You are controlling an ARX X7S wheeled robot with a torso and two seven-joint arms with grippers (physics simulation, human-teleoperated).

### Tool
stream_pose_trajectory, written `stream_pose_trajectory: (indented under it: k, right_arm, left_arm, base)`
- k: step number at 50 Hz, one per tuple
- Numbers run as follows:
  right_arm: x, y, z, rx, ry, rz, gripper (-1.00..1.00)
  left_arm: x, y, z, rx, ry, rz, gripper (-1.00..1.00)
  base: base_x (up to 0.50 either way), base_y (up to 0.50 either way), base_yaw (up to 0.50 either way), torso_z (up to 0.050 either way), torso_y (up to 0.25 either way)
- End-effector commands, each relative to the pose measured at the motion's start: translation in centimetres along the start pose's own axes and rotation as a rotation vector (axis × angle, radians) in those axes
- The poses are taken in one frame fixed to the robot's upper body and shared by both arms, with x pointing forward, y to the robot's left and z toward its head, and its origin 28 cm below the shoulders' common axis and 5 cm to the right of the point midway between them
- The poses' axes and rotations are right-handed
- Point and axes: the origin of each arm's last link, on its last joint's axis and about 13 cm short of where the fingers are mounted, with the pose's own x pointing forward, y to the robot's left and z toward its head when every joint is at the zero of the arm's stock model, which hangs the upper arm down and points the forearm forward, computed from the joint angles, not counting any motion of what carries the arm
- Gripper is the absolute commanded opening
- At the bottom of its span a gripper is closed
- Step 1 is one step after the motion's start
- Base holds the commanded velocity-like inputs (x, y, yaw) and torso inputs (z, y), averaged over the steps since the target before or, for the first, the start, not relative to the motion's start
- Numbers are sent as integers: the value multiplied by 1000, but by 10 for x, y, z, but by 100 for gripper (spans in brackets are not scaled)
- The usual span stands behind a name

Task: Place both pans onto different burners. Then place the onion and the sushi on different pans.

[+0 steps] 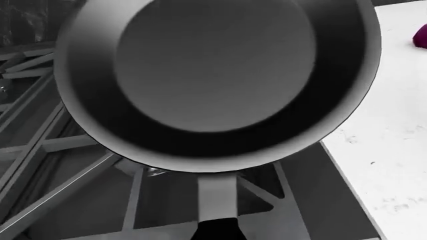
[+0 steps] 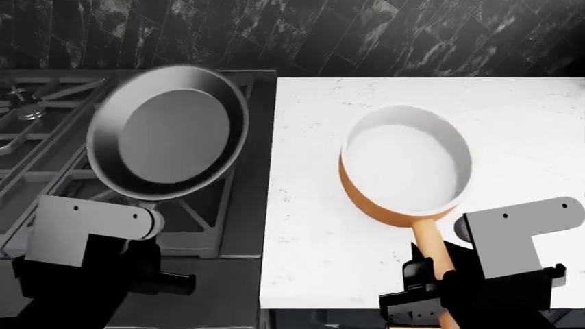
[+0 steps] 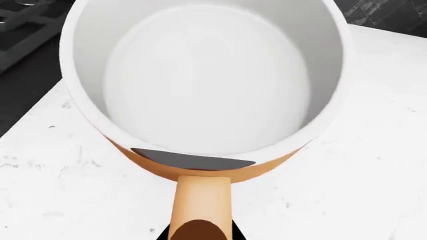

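The left pincer (image 2: 146, 236) grips the thin handle of the black frying pan (image 2: 169, 133), holding it tilted above the stove's grates (image 2: 37, 144) — raised, it seems, so it can travel over a burner before being set down. The right pincer (image 2: 429, 274) is clamped on the tan handle of the orange saucepan (image 2: 407, 168), which is over the white worktop (image 2: 311, 226) beside the stove, not yet on any burner. A sliver of the purple onion (image 1: 421, 36) shows on the worktop beyond the frying pan; the sushi is not in view.
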Motion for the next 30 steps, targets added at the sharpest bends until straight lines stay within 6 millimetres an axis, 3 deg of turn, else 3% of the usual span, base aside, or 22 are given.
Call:
stream_pose_trajectory:
  k: [1,10,30]
  right_arm:
    - [0,-4,21,17,-160,-33,-100]
    - [1,-4,22,20,-172,-32,-100]
    - [3,-2,26,4,-184,-33,-100]
  left_arm:
    - [1,5,12,-9,-88,64,-100]
    - [1,6,11,-9,-91,67,-100]
    - [1,9,13,-3,-97,82,-100]
  base:
    - [0,0,0,0,0]
    - [0,33,0,1,2]
    - [0,496,0,2,4]
